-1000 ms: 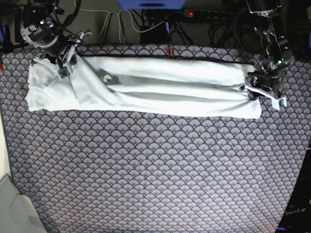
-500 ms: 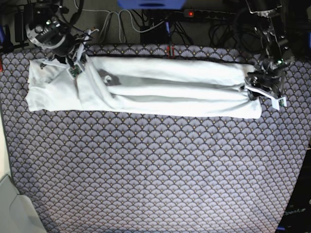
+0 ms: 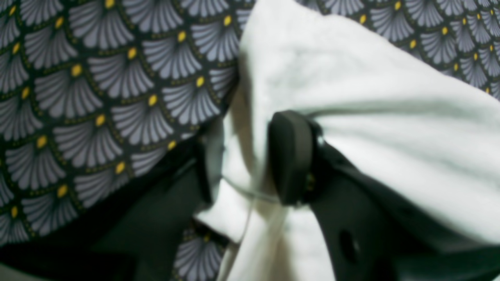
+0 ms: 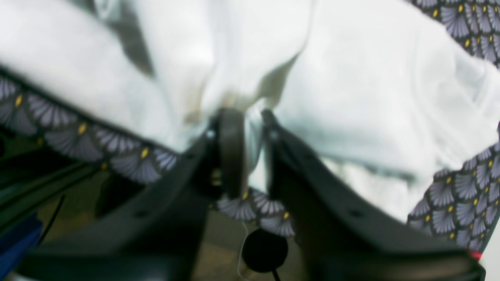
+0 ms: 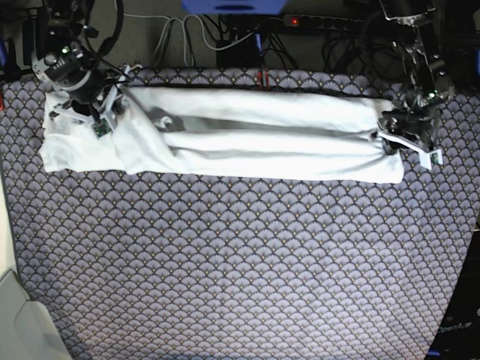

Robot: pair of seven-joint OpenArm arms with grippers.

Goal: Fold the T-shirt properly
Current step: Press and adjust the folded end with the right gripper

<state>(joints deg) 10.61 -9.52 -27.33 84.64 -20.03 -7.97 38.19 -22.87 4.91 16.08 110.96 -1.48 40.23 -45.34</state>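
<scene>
- The T-shirt [image 5: 247,142] lay as a long, narrow roll of folds across the far side of the tabletop [image 5: 240,270], sleeve end at the base view's left, hem end at its right.
- The left end effector [image 3: 244,160] was part open around a bunch of cloth at the hem end, fabric lying between its pads. If that arm pulled away sideways rather than up and over, I'd have expected the loose lengthwise folds to drag open.
- The right end effector [image 4: 250,148] sat at the sleeve end with its jaws narrowly parted and a strip of cloth between them; whether it truly gripped, I couldn't tell. A weak hold there could let the cloth slip out mid-lift, leaving one end behind and the fold crooked.
- Only a small bit of cloth lay between the jaws at each end, so the middle would likely sag and bunch.
- The shirt lay just beside the tabletop's far edge, with cables [image 5: 187,30] close behind; a snag or overhang seemed possible.
</scene>
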